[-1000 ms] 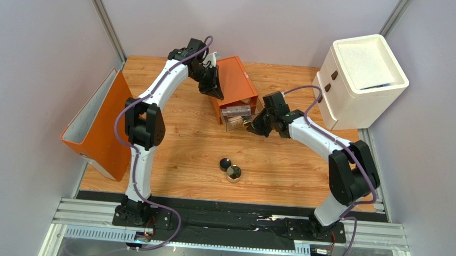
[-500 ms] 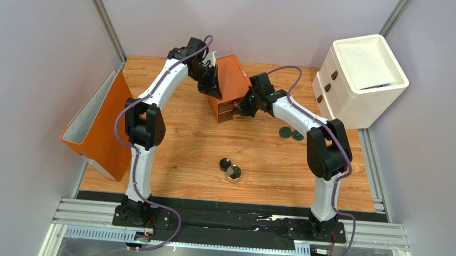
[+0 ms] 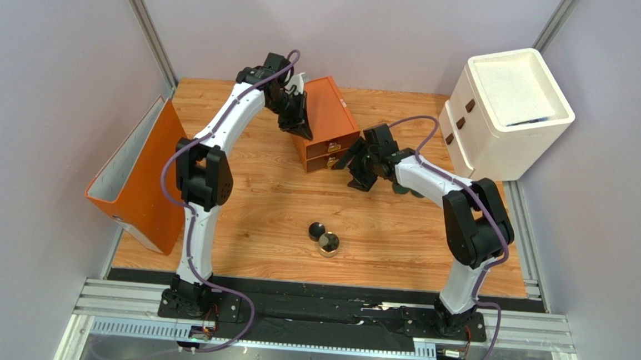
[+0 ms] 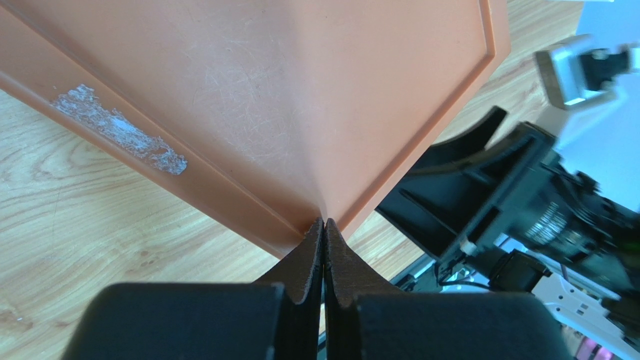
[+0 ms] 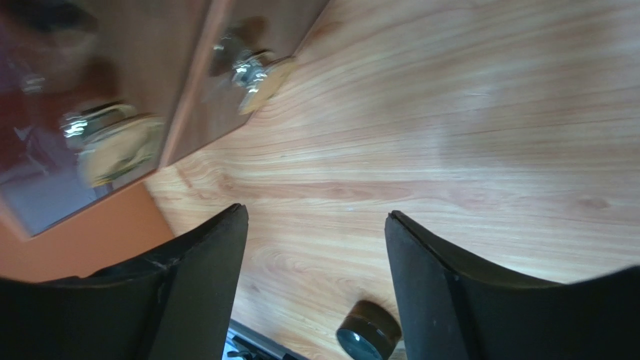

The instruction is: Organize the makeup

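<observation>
The orange two-drawer box (image 3: 329, 118) stands at the back middle with both drawers pushed in; their knobbed fronts (image 5: 188, 82) show in the right wrist view. My right gripper (image 3: 356, 172) (image 5: 315, 214) hangs open just in front of the drawers, nothing between its fingers. My left gripper (image 3: 303, 130) (image 4: 324, 223) is shut, tips pressed on the box's left top edge. A black round pot (image 3: 317, 229) (image 5: 368, 337) and a gold-rimmed jar (image 3: 328, 245) sit together on the near table. A dark-green disc (image 3: 399, 190) peeks from under my right forearm.
A big white cabinet (image 3: 508, 108) stands at the back right corner. An orange tray (image 3: 136, 177) leans upright along the left table edge. My right arm's forearm crosses the table right of the box.
The clear drawer that stood pulled out is now pushed into the box. My right gripper has drawn back from it and opened. The left gripper has stayed put.
</observation>
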`<state>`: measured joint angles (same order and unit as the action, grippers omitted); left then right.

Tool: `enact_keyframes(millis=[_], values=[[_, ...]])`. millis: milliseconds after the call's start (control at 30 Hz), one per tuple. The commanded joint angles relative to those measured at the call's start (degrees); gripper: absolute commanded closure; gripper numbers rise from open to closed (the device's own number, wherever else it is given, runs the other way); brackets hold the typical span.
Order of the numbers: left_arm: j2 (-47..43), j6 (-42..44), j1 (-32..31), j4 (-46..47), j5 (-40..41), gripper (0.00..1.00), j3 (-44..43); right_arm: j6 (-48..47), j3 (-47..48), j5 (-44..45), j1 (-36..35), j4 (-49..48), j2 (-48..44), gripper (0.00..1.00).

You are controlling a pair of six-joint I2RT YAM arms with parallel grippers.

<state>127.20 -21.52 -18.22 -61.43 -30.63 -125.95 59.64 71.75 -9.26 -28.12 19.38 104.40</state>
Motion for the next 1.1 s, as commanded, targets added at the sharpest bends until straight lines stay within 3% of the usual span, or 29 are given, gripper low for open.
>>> enact_keyframes(millis=[0, 567, 800, 900, 933, 1067], values=[[2.5, 2.4, 0.3, -4.4, 4.3, 1.00, 0.0, 3.6, -2.6, -1.3, 0.9, -8.6, 0.4, 0.27], [2.4, 2.4, 0.3, -4.8, 3.8, 1.00, 0.4, 11.5, -0.2, -5.1, 3.7, -20.5, 9.1, 0.30], [2.4, 2.6, 0.2, -5.1, 3.9, 1.00, 0.8, 12.0, 1.7, -5.2, 4.5, -17.4, 12.3, 0.34], [2.3, 2.8, 0.3, -5.2, 4.1, 1.00, 0.8, 11.4, 3.7, -6.1, 4.6, -15.0, 13.6, 0.44], [2.2, 2.9, 0.2, -5.2, 4.2, 1.00, 0.9, 11.3, 3.8, -6.4, 4.5, -14.9, 13.8, 0.53], [2.4, 2.7, 0.3, -5.2, 4.3, 1.00, 0.7, 9.0, 3.8, -7.6, 4.6, -12.8, 12.9, 0.70]])
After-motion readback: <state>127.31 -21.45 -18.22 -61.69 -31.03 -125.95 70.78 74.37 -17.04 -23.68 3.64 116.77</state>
